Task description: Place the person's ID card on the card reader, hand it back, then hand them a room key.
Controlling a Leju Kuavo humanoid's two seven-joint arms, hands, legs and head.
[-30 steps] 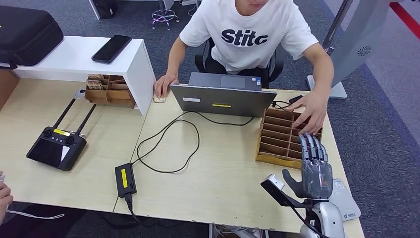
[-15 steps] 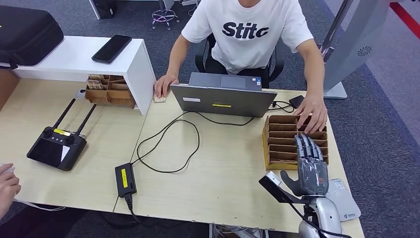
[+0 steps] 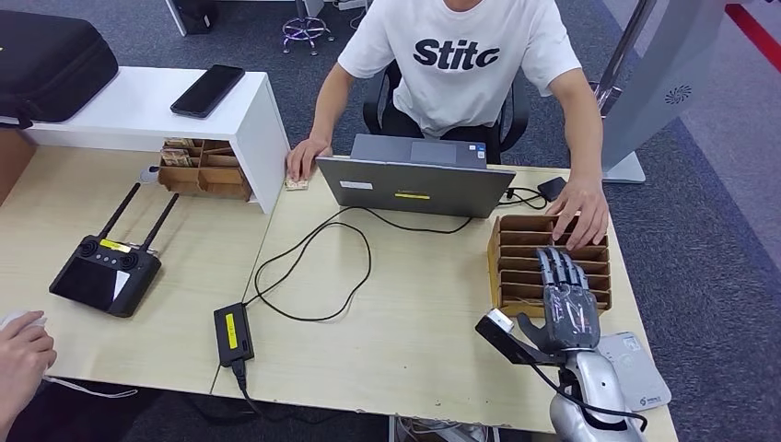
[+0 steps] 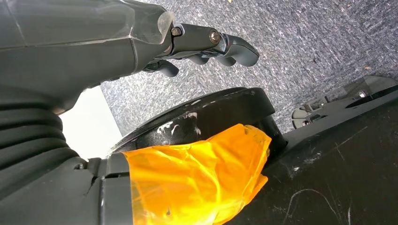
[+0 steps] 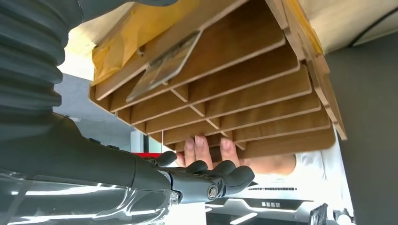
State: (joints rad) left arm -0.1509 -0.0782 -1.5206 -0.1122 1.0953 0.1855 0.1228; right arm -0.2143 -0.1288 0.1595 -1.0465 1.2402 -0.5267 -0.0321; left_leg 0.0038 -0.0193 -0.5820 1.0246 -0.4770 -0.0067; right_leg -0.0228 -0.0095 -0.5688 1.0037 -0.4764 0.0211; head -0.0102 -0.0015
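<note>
My right hand (image 3: 566, 299) lies flat and empty, fingers stretched over the near end of a wooden slotted rack (image 3: 516, 249) at the table's right. In the right wrist view, the rack (image 5: 244, 70) holds a pale card (image 5: 164, 65) in one slot, beyond my hand (image 5: 206, 180). The seated person's hand (image 3: 580, 210) rests on the rack's far end. A grey-white card reader (image 3: 637, 370) lies by the table's near right corner, beside my wrist. My left hand (image 4: 206, 44) hangs over carpet, holding nothing.
An open laptop (image 3: 414, 184) stands before the person, its cable looping to a black power adapter (image 3: 233, 333). A black remote controller (image 3: 104, 272) lies at the left. A white shelf (image 3: 138, 115) carries a phone (image 3: 207, 90). Another person's hand (image 3: 23, 354) shows at the near left edge.
The person has turned the rack square and slid it slightly nearer. My right hand has moved forward over its near end. The other person's hand at lower left has come further in.
</note>
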